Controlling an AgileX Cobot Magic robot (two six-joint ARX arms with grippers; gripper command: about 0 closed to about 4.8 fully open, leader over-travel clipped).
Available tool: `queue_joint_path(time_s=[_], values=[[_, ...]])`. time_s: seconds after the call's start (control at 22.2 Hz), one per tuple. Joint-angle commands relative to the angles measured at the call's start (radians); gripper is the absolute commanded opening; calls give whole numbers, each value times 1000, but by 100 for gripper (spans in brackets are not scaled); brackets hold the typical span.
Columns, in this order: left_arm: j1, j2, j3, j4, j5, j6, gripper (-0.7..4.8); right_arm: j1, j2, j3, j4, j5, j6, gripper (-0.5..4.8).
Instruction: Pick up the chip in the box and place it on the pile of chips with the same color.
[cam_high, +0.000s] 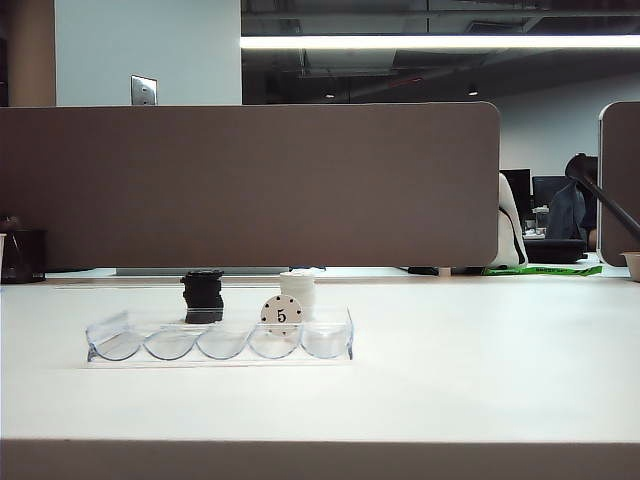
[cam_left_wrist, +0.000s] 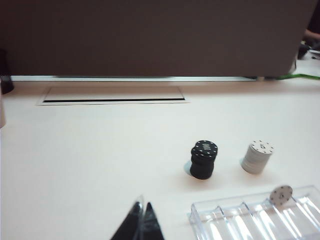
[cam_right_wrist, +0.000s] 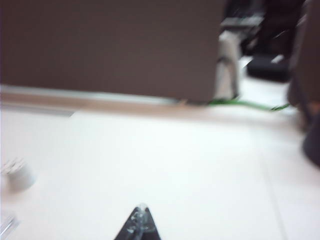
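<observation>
I see the white "5" chip (cam_high: 281, 314) upright in the clear slotted tray (cam_high: 120, 345). Left gripper (cam_left_wrist: 142, 220) near the tray and right gripper (cam_right_wrist: 141, 220) over bare table both have jaws together.

White tabletop with a chip tray and two chip stacks

The flat white table (cam_high: 480, 370) carries a long clear plastic scalloped box (cam_high: 218, 343); just behind it stand a short black chip stack (cam_high: 203, 295) and a short white pile of chips (cam_high: 297, 292), apart from each other.
</observation>
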Motion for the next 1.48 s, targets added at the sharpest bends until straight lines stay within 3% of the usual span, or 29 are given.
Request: queue_joint_path(time_s=[0.04, 0.13, 0.27, 0.45, 0.63, 0.9, 1.21, 1.35, 1.48], values=[[-92, 130, 42, 34, -10, 85, -5, 43, 211, 133, -24, -58, -30, -5], [-149, 183, 44, 83, -39, 108, -5, 88, 312, 195, -24, -55, -53, -5], [-301, 294, 44, 199, -187, 130, -5, 219, 509, 315, -25, 10, -54, -5], [-403, 401, 44, 266, -221, 164, -6, 394, 684, 395, -24, 155, -72, -5], [-427, 452, 44, 278, -254, 164, -5, 517, 811, 429, 9, 186, -73, -5], [-428, 452, 47, 282, -257, 175, -5, 550, 929, 428, 138, 171, -68, -5], [-428, 452, 46, 282, -257, 175, -5, 536, 1088, 488, 261, -34, -73, -5], [-428, 452, 46, 282, -257, 174, -5, 521, 1245, 654, 144, -198, -137, -5], [-428, 452, 46, 280, -242, 158, -5, 521, 1333, 788, -17, -245, -243, -5]])
